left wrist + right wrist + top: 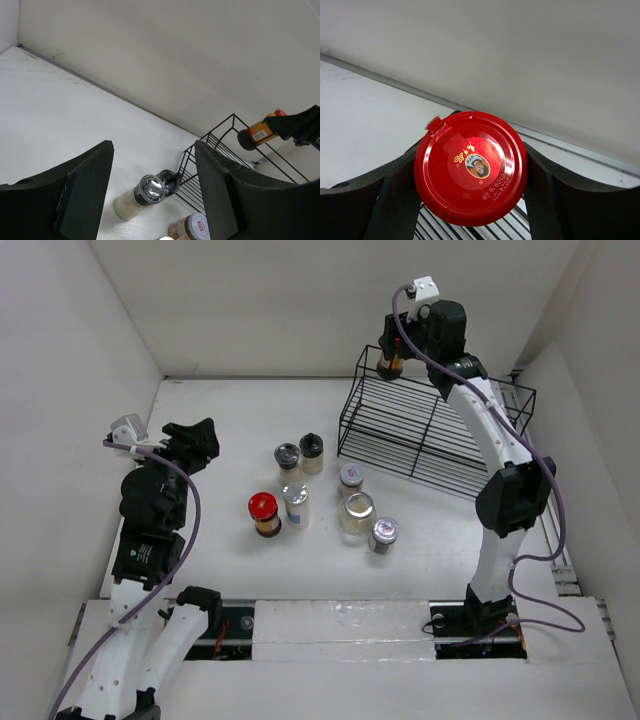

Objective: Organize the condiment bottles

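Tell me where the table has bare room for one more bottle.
Bare: the far-left table, between the left gripper and the rack; also the near strip before the arm bases. The rack is bare; the right gripper holds a jar at its far-left corner. Crowded: the bottles mid-table.

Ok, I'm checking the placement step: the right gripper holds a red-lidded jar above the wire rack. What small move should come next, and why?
Probably lower the right gripper straight down until the red-lidded jar rests on the black wire rack. The jar is clamped between the fingers and hangs above the rack's far left corner, not yet set down.
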